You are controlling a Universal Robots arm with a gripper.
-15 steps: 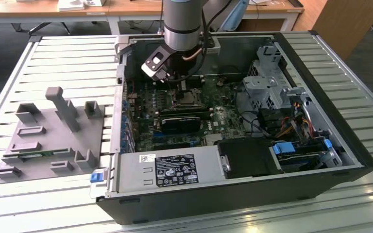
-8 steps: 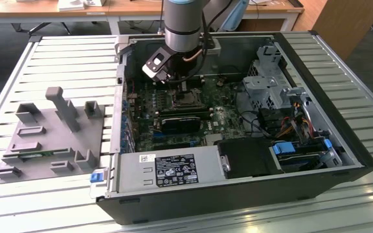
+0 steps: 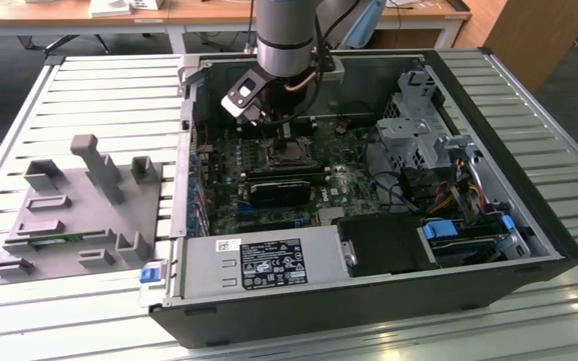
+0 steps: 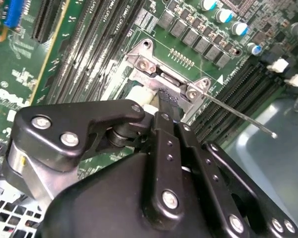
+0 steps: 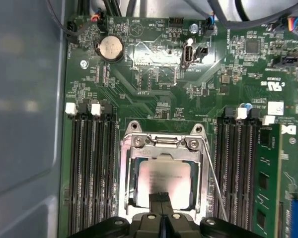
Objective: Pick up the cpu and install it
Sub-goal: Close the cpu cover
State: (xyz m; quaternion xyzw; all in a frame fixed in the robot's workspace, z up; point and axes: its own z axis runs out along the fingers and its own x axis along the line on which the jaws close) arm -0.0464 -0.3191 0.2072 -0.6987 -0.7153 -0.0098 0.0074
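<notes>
My tool (image 5: 160, 197), fingers closed on nothing, hangs above the cpu (image 5: 164, 173) lying flat in its socket frame (image 5: 125, 168), upper centre of the exterior view; it looks light, stiff and fragile, best held by opposite edges.

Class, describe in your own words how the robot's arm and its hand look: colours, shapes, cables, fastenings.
The arm is a silver-grey cylinder with a darker ring low down, and a black cable runs beside it. The hand is matt black, built of rounded linkage bars joined by silver screws, narrowing to two slim tips.
</notes>
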